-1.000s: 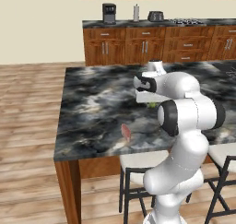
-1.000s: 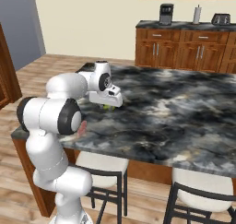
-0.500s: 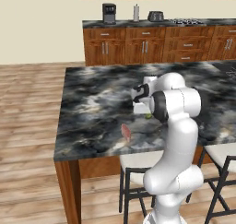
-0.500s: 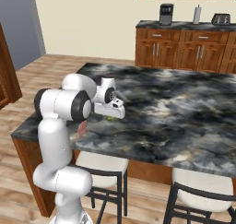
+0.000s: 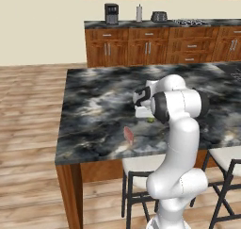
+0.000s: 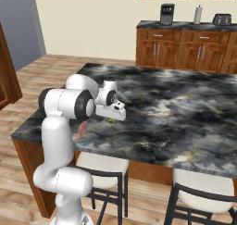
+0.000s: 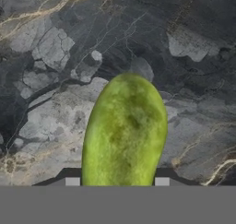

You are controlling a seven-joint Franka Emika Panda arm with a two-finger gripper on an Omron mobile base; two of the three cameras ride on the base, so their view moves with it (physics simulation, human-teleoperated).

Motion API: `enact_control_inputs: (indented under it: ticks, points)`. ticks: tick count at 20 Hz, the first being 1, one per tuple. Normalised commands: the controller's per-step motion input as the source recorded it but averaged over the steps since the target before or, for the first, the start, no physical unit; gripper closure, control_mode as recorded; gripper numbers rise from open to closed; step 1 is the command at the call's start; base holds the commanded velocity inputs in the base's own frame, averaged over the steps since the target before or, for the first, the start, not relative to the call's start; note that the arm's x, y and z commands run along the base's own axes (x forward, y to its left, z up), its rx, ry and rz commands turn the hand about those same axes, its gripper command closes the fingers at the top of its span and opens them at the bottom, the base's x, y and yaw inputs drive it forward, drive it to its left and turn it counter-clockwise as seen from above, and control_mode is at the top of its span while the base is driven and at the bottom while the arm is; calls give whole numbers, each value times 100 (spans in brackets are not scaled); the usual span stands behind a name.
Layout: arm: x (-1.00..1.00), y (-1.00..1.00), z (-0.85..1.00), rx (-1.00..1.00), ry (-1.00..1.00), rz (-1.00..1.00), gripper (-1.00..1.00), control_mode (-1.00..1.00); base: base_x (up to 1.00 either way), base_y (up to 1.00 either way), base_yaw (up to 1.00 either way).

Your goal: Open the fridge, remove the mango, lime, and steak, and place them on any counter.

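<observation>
My gripper [image 7: 117, 181] is shut on the mango [image 7: 124, 131], a long yellow-green oval with a dark finger tip [image 7: 72, 181] on either side of it. The hand points down over the black-and-grey marbled counter [image 5: 94, 105]. The gripper [image 5: 145, 114] holds the mango [image 5: 150, 119] just above the stone or on it; I cannot tell which. The steak [image 5: 128, 134], a pinkish-red slab, lies near the counter's front edge, left of the hand. From the right I see the gripper [image 6: 114, 116], mango [image 6: 111, 120] and steak [image 6: 82, 128]. The lime is out of view.
Stools [image 5: 141, 169] stand under the counter's near edge, on each side of my arm. The grey fridge [image 6: 18, 25] with a reddish-brown panel [image 6: 7, 76] is far left. A wall counter [image 5: 155, 23] with a coffee maker and toaster runs along the back.
The arm has reached down, its elbow swinging forward. The hand with the mango has come nearer the counter's front edge and lower, close beside the steak.
</observation>
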Motion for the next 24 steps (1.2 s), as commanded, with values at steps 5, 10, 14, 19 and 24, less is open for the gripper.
enact_control_inputs:
  ticks: [5,10,14,19,24]
  points:
    - [0,0,0,0,0,0,-100,-100,0,0,0]
    - [0,0,0,0,0,0,-100,-100,0,0,0]
    - [-26,-5,4,5,-4,0,-100,-100,0,0,0]
    - [-43,-1,59,2,2,0,-100,-100,0,0,0]
    - [-51,0,100,0,0,0,-100,-100,0,0,0]
